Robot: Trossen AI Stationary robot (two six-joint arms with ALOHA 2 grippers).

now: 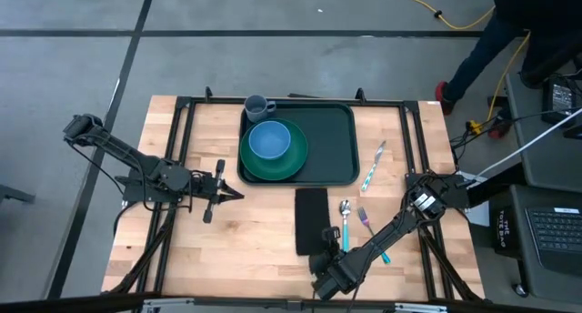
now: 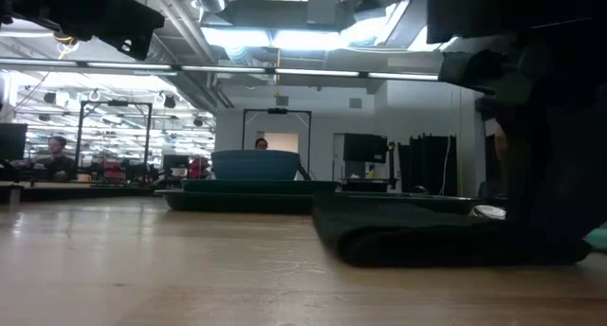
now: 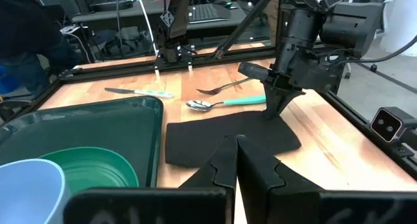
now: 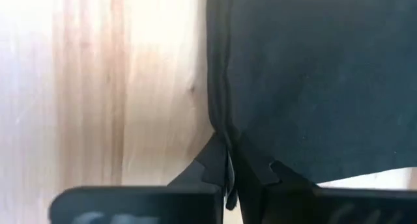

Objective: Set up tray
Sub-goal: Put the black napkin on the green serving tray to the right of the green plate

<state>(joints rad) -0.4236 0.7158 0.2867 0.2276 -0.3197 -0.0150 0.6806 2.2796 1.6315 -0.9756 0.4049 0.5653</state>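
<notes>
The dark green tray lies at the table's far middle. It carries a round green plate with a blue bowl on it, and a grey mug stands at its far left corner. A black folded napkin lies flat on the wood near the tray's near side. My right gripper points steeply down at the napkin's near edge and is shut on it. My left gripper hangs shut and empty above the table, left of the napkin. My right gripper pinches the napkin's near short edge between its two fingers, close to the right corner. The fingers come from above, slanting down. The edge shows stacked layers; how many are caught I cannot tell. The napkin lies flat on the table.
A teal-handled spoon and a fork lie just right of the napkin, close to my right arm. A knife lies right of the tray. Bare wood spreads left of the napkin. A person stands beyond the far right corner.
</notes>
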